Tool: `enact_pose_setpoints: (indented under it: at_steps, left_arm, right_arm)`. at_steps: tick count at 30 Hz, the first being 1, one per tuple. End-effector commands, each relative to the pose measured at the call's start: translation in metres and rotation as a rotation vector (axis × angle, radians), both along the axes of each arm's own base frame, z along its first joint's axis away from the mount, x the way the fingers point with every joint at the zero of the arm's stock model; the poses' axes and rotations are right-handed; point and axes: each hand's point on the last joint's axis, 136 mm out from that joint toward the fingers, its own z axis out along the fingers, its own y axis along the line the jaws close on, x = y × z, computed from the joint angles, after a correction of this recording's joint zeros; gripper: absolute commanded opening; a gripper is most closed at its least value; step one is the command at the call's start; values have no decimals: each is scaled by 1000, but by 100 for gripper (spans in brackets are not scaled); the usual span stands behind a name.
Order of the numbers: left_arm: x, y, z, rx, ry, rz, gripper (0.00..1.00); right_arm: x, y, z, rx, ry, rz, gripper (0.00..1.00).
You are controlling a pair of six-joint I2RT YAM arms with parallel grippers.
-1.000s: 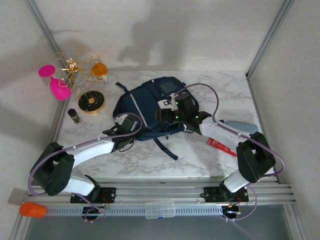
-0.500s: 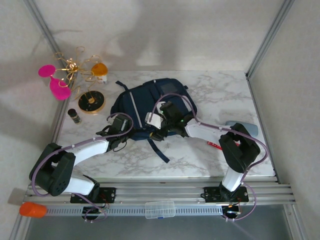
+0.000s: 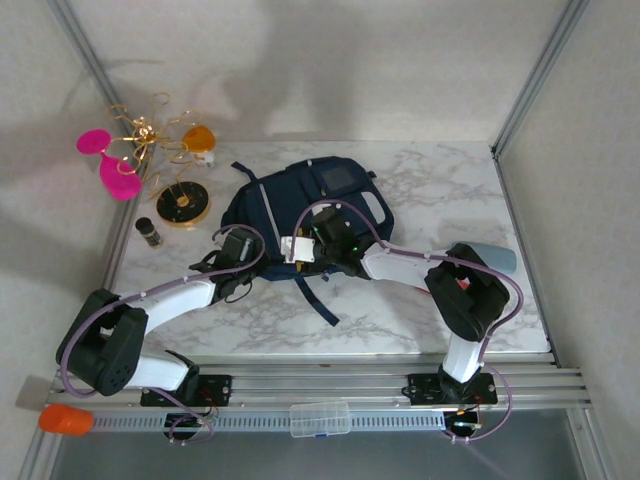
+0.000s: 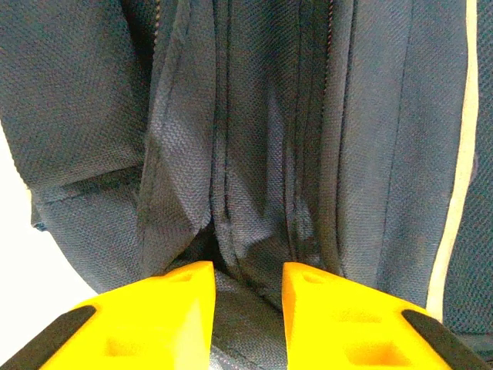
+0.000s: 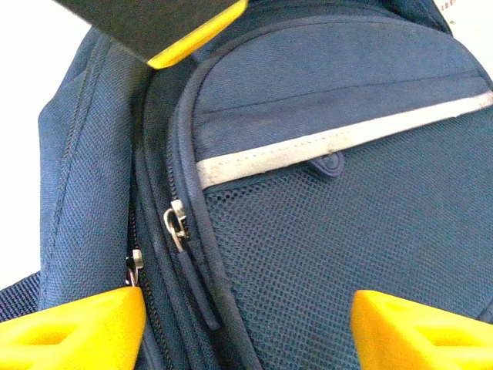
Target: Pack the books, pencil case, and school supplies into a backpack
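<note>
The navy backpack [image 3: 300, 200] lies flat in the middle of the marble table. At its near left edge my left gripper [image 3: 243, 244] is shut on a fold of its fabric [image 4: 248, 308], which fills the narrow gap between the yellow fingers [image 4: 177, 308]. My right gripper [image 3: 302, 248] hovers open over the near edge, its fingers [image 5: 69, 331] wide apart above the mesh front pocket [image 5: 331, 254] and two zipper pulls [image 5: 176, 223]. The pale grey-blue pencil case [image 3: 492, 258] lies at the right, partly behind my right arm. A sliver of the red packet [image 3: 460, 284] shows there too. The books are out of view.
Pink and orange ornaments on gold wire [image 3: 130, 150], a black and gold disc [image 3: 183, 203] and a small dark jar [image 3: 149, 232] stand at the back left. A clear plastic box [image 3: 320, 418] and an orange object [image 3: 65, 418] sit on the front rail. A loose strap [image 3: 320, 298] trails toward me.
My right gripper has swung left and nearer across the backpack, ending close to the left gripper. The backpack has shifted and flattened. The left gripper keeps its hold on the fabric.
</note>
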Motion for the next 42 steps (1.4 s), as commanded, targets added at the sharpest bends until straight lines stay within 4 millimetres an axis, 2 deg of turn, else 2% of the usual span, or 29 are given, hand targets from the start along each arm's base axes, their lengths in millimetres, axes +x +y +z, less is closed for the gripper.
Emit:
enact_pose_setpoints:
  at_steps: [1, 4, 6, 14, 18, 21, 25, 29, 32, 35, 37, 39, 42]
  left_arm:
    - [-7, 13, -6, 34, 28, 14, 29]
    - [-7, 13, -5, 34, 27, 14, 29]
    - [-7, 13, -4, 31, 26, 12, 29]
    - [-7, 12, 1, 28, 23, 1, 28]
    - [-5, 11, 14, 27, 0, -9, 28]
    - [-4, 5, 28, 10, -41, -44, 28]
    - [-8, -7, 57, -41, -134, -103, 29]
    - [-18, -21, 80, -61, -184, -167, 32]
    - [-28, -42, 95, -67, -220, -226, 35]
    - [-29, -59, 110, -132, -245, -201, 35]
    - [-28, -71, 111, -203, -246, -188, 34]
    - [-23, -77, 104, -234, -231, -169, 32]
    - [-13, -73, 93, -158, -224, -170, 32]
  right_arm:
    - [9, 1, -5, -52, -50, 34, 72]
    - [24, 0, -16, -101, -95, 14, 66]
    - [29, 4, -8, -82, -133, 13, 58]
    - [33, 10, 39, 23, -185, 19, 12]
    - [34, 12, 70, 117, -165, -10, 0]
    - [31, 10, 96, 234, -90, -35, 0]
    - [28, 3, 120, 373, -7, -109, 0]
    - [22, 2, 134, 472, 82, -175, 0]
    - [22, 3, 144, 543, 147, -218, 0]
    - [24, 9, 152, 588, 209, -239, 0]
    - [27, 13, 155, 611, 228, -251, 0]
    - [29, 15, 154, 610, 247, -256, 0]
    - [36, 15, 155, 610, 283, -316, 0]
